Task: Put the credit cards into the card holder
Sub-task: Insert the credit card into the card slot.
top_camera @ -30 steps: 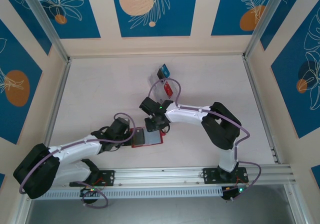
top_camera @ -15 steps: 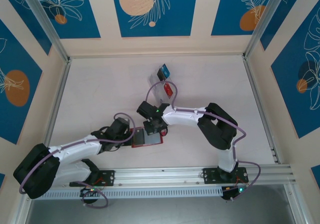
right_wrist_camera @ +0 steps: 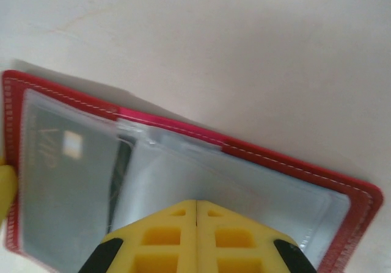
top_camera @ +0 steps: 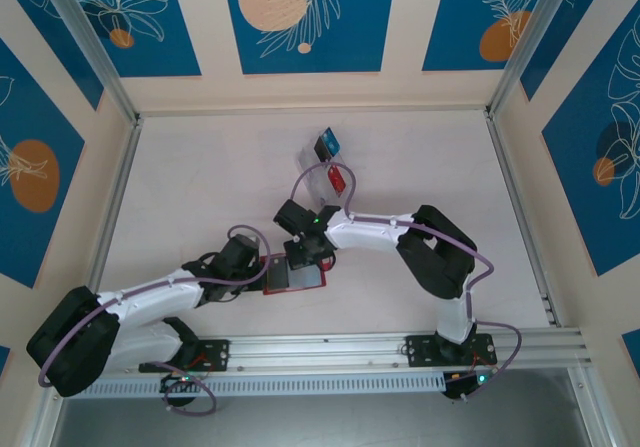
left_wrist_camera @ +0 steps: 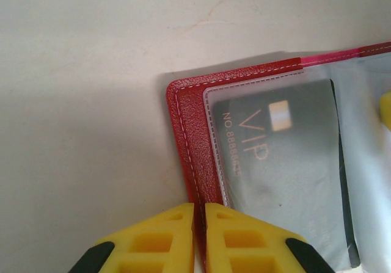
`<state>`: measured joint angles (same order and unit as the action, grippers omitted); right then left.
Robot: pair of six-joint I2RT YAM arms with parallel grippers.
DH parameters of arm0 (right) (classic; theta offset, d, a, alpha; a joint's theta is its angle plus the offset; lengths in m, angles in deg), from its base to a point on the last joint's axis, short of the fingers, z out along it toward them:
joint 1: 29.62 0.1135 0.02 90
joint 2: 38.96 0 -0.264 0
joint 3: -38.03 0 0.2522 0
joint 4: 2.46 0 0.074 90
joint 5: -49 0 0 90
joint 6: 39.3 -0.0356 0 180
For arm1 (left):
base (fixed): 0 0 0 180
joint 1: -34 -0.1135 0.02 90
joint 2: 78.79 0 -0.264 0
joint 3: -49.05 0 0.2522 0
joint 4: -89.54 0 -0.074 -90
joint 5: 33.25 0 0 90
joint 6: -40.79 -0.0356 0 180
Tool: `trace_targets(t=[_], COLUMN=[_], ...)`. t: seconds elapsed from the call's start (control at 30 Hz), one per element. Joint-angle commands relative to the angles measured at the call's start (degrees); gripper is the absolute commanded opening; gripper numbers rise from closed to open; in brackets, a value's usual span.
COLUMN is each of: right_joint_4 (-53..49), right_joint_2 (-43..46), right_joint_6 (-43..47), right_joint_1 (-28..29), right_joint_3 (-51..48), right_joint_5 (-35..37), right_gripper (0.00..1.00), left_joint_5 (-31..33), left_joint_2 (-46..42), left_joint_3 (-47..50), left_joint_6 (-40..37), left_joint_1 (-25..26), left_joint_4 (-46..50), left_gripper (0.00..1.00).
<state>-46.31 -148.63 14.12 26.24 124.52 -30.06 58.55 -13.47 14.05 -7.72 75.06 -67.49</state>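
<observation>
- The pale tabletop (top_camera: 200,187) is the biggest thing, with walls all round it.
- My left arm (top_camera: 150,297) and my right arm (top_camera: 400,232) both reach in toward the middle, and they meet at the card holder (top_camera: 298,279).
- The card holder lies open and flat on the tabletop, a bit nearer my side than the far wall. Its clear pockets face up and its red edge (left_wrist_camera: 189,132) runs round them.
- A clear rack (top_camera: 318,167) stands on the tabletop farther back, well apart from the card holder and from both tools.
- My left tool (left_wrist_camera: 200,224) is at the left edge of the card holder. Its yellow fingers (left_wrist_camera: 165,236) are almost together, and they pinch the thin red edge between them.
- My right tool (right_wrist_camera: 196,224) is over the far side of the card holder, right above an empty clear pocket (right_wrist_camera: 244,181). Its fingers are pressed tight together. I cannot tell if they pinch the thin pocket or just touch it.
- A black card (left_wrist_camera: 287,163) with "VIP" on it sits inside the pocket nearest my left tool, just beside the fingers.
- A blue card (top_camera: 329,140) and a dark card (top_camera: 320,148) stand at the far end of the rack, and a red card (top_camera: 337,178) stands nearer to me in it.
</observation>
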Motion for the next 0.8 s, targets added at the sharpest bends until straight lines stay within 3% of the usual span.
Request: trace_targets(t=[0.0,0.13,0.23,0.37,0.5,0.77], right_joint_4=[2.59,3.08,1.39,-3.24,-6.02,-6.17], right_joint_2=[2.14,0.69,2.3,3.12,1.34,-1.48], right_joint_6=[0.12,-0.16,0.31,2.78,4.69,5.99], right_joint_1=[-0.57,-1.01,-1.01,-1.01,-1.12,-1.42], right_joint_3=[-1.15,-0.68,-0.75,1.16,2.82,3.48], right_joint_5=[-5.64,-7.88,-4.35,2.03,5.01,5.21], right_gripper=[0.0,0.0,0.01,0.19,0.29,0.36], left_joint_5=[0.47,0.48,0.66,0.49,0.39,0.73], left_joint_2=[0.68,0.77,0.6,1.08,0.92,0.12], left_joint_3=[1.28,1.2,1.28,1.38,1.41,1.55], left_joint_6=[-0.27,-0.28,-0.18,-0.18,-0.1,0.01], left_joint_1=[0.55,0.59,0.59,0.6,0.53,0.58], left_joint_4=[3.76,3.7,3.75,3.45,3.44,4.23], left_gripper=[0.11,0.11,0.11,0.11,0.11,0.11])
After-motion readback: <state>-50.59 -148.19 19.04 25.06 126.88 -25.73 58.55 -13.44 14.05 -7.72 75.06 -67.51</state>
